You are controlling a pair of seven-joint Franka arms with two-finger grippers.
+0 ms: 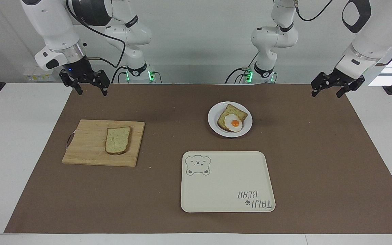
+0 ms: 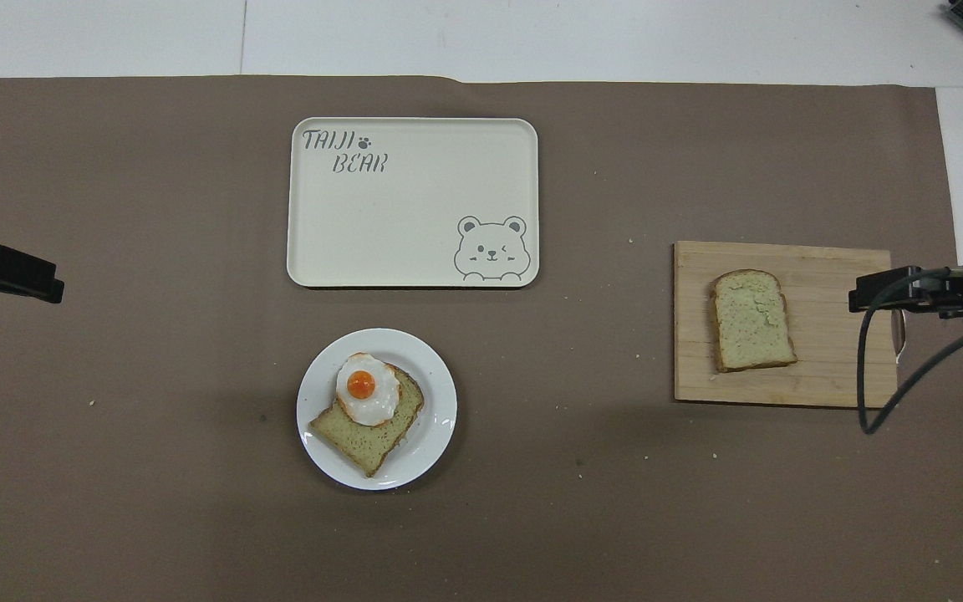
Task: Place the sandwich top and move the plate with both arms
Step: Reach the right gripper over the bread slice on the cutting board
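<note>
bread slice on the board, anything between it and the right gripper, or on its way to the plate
Nothing visible does. The right gripper hangs open, nothing in it, above the mat near the cutting board; the sandwich top lies uncovered. Only bare mat separates the board from the plate.

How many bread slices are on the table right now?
2. The sandwich top lies on the cutting board, toward the right arm's end. The toast slice sits under the fried egg on the plate. None looks hidden.

cream tray (image 1: pixel 227 183), wooden board (image 1: pixel 90 146) (both flat)
</note>
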